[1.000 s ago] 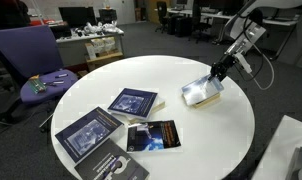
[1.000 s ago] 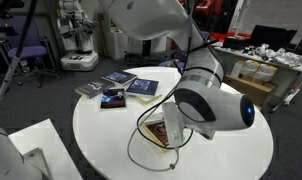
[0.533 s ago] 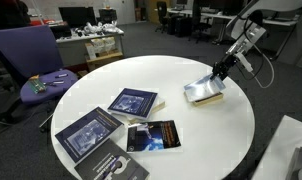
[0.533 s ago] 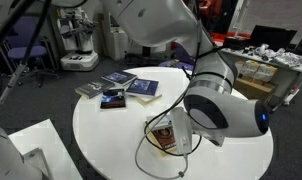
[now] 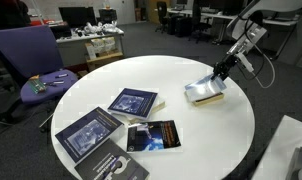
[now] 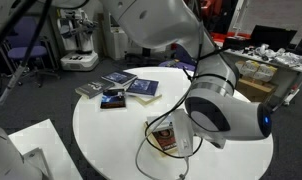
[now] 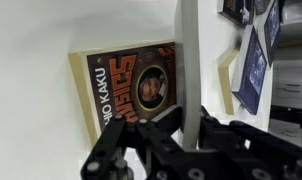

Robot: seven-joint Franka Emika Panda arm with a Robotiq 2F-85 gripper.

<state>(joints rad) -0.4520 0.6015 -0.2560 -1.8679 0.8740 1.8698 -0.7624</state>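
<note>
Worktop [image 5: 191, 140]: round and white, carrying everything noted here.

Arm [image 6: 226, 110]: its bulky wrist joint fills an exterior view, hiding the end effector and part of the book [image 6: 163, 135]. A black cable [image 6: 143, 140] loops onto the worktop just beside that book.

Purple chair [image 5: 31, 50]: off the worktop, well apart from the end effector [image 5: 218, 73], on the far side of the other books.

Other books, all lying flat and well apart from the end effector:
- large blue one [image 5: 89, 132]
- grey one [image 5: 116, 168] at the rim, farthest away
- blue one [image 5: 133, 101], the nearest of the group
- dark one with orange [image 5: 151, 135]

Book [image 5: 203, 95]: just under the end effector, near the worktop's edge. The wrist view shows its lettered face with a portrait [image 7: 131, 85].

Upper book [image 7: 189, 50]: raised and seen edge-on as a grey band running between the fingers.

End effector [image 7: 189, 118]: clenched on the upper book's edge, holding it up off the book.

Change: a second ago the wrist joint sat higher and more central, and the lifted book glared bright white. It now looks duller grey. No shift noted over the last half second, and the grip is the same throughout.
</note>
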